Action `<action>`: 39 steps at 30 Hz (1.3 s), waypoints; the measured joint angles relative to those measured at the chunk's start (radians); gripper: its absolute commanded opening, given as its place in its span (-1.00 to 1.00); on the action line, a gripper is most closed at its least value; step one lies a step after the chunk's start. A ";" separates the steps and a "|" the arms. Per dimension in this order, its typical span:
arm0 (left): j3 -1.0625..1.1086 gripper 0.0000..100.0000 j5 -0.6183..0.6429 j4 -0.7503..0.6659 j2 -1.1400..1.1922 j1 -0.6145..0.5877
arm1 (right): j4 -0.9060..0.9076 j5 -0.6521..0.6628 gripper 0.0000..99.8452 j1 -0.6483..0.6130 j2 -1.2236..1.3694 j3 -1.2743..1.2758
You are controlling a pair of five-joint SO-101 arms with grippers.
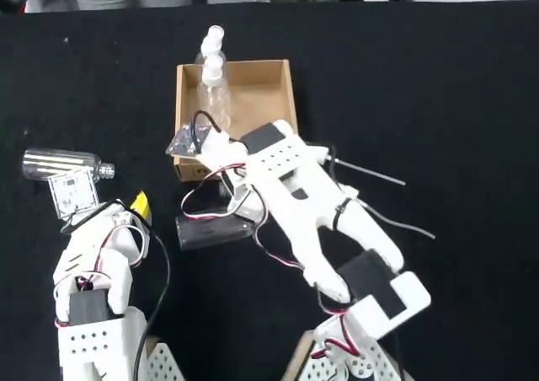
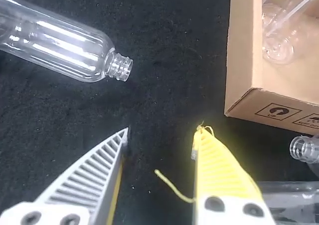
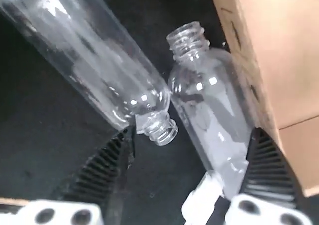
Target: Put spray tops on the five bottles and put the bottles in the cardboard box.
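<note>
In the high view, the cardboard box [image 1: 274, 90] stands on the black table [image 1: 455, 86]. Two capped bottles [image 1: 212, 73] with spray tops stand upright at one of its corners. The right gripper [image 1: 187, 141] is at the near corner of the box. The left gripper [image 1: 126, 204] has its fingers apart, and an uncapped bottle [image 1: 63, 163] lies a little beyond the fingertips, off to one side. One more lying bottle [image 1: 212, 229] is under the right arm.

In the left wrist view, the left gripper [image 2: 162, 133] is part open, with only table between the grey finger [image 2: 107, 165] and the yellow finger [image 2: 214, 170]. The uncapped bottle [image 2: 60, 41] lies ahead of the grey finger and apart from it, its open neck turned toward the gap. The cardboard box [image 2: 249, 80] is ahead of the yellow finger. On the outer side of the yellow finger, a bottle neck [image 2: 304, 149] shows near the box.

In the right wrist view, the right gripper [image 3: 193, 133] is wide open. The first bottle [image 3: 84, 56] lies slanted, and its open neck is just at the tip of one of the black fingers [image 3: 104, 170]. The second bottle [image 3: 214, 95] lies between the fingers, close to the other finger, with its neck pointing away from the gripper. I cannot tell if that finger touches it. The cardboard box [image 3: 279, 51] is just beside this bottle.
</note>
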 measured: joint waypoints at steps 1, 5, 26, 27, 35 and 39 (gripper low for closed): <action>0.000 -0.62 0.000 0.000 0.000 0.000 | -0.008 0.005 -0.38 0.002 0.009 -0.002; 0.000 -0.62 0.000 0.000 0.000 0.000 | -0.048 0.020 -0.38 0.005 0.035 -0.021; 0.000 -0.62 0.000 0.000 0.000 0.000 | -0.028 0.025 -0.67 0.031 0.114 -0.026; 0.000 -0.62 0.000 0.000 0.000 0.000 | -0.025 0.025 -0.67 0.031 0.114 -0.026; 0.000 -0.62 0.000 0.000 0.000 0.000 | 0.029 -0.055 -0.68 0.031 0.110 -0.026; 0.000 -0.62 0.000 0.000 0.000 0.000 | 0.064 -0.127 -0.68 0.031 0.077 -0.026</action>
